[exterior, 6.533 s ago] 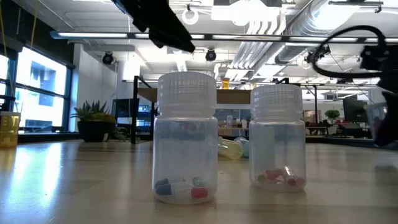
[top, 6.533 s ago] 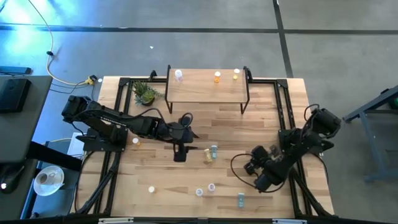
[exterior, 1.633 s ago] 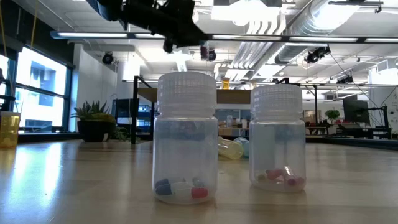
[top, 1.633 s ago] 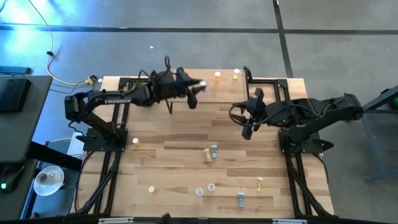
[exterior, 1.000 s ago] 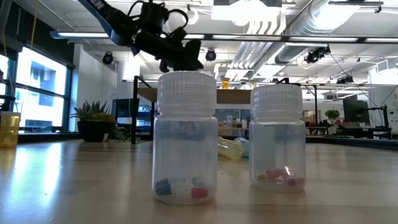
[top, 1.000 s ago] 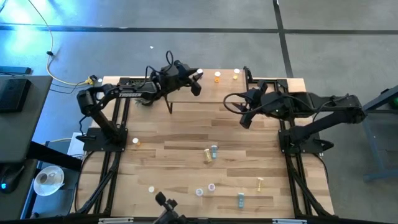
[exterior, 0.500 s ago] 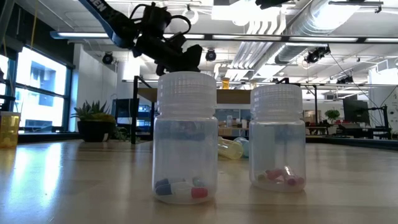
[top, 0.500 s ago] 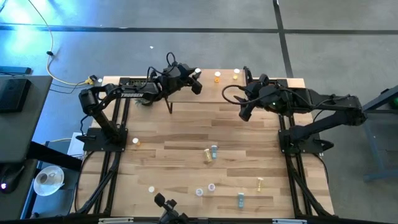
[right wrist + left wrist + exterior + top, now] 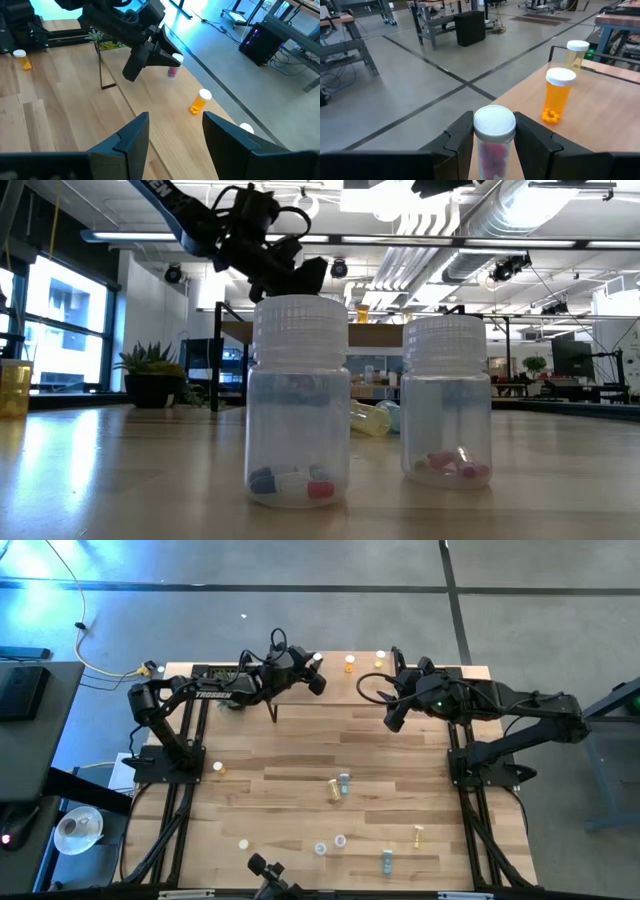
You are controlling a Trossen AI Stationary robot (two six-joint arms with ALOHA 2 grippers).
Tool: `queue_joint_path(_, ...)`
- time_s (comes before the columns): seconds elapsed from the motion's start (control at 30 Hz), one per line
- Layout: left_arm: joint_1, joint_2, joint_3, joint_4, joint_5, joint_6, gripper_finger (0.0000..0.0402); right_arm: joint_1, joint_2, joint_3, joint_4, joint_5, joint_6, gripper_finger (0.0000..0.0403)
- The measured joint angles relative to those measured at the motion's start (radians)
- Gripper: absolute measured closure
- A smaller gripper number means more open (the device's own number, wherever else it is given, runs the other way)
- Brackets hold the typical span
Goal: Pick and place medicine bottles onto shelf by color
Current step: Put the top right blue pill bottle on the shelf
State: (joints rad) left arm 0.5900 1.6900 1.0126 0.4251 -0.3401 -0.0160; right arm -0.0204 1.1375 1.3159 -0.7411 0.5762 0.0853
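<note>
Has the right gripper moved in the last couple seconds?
Yes. The right gripper has swung from mid-table toward the shelf, nearer its right leg.

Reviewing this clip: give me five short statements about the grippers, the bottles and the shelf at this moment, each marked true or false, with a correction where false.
1. The left gripper is shut on a pink bottle with a white cap. True.
2. The right gripper holds an orange bottle. False: its fingers are open and empty.
3. An orange bottle stands upright on the shelf. True.
4. Every bottle is already on the shelf. False: several bottles remain on the table.
5. The potted plant sits on the shelf. False: it stands on the table beside it.
</note>
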Motion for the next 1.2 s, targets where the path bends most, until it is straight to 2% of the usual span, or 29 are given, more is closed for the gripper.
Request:
queue_joint_path(0.4,-0.026,0.003,-0.003,0.048,-0.026,-0.022,0.0285,0.0,0.0,0.0,-0.003,0.0,0.0,0.0227)
queue_joint_path(0.6,-0.089,0.003,-0.003,0.05,-0.177,-0.025,0.0285,0.0,0.0,0.0,-0.003,0.0,-0.015,0.0227)
queue_joint_path(0.77,-0.13,0.003,-0.002,0.108,-0.316,0.091,0.0285,0.0,0.0,0.0,-0.01,0.0,-0.015,0.0227)
queue_joint_path(0.83,-0.134,0.003,-0.002,0.123,-0.338,0.101,0.0285,0.0,0.0,0.0,-0.024,0.0,-0.015,0.0227)
queue_joint_path(1.2,-0.156,0.016,-0.001,0.125,-0.331,-0.116,0.0285,0.0,0.0,0.0,-0.061,0.0,0.011,0.0227)
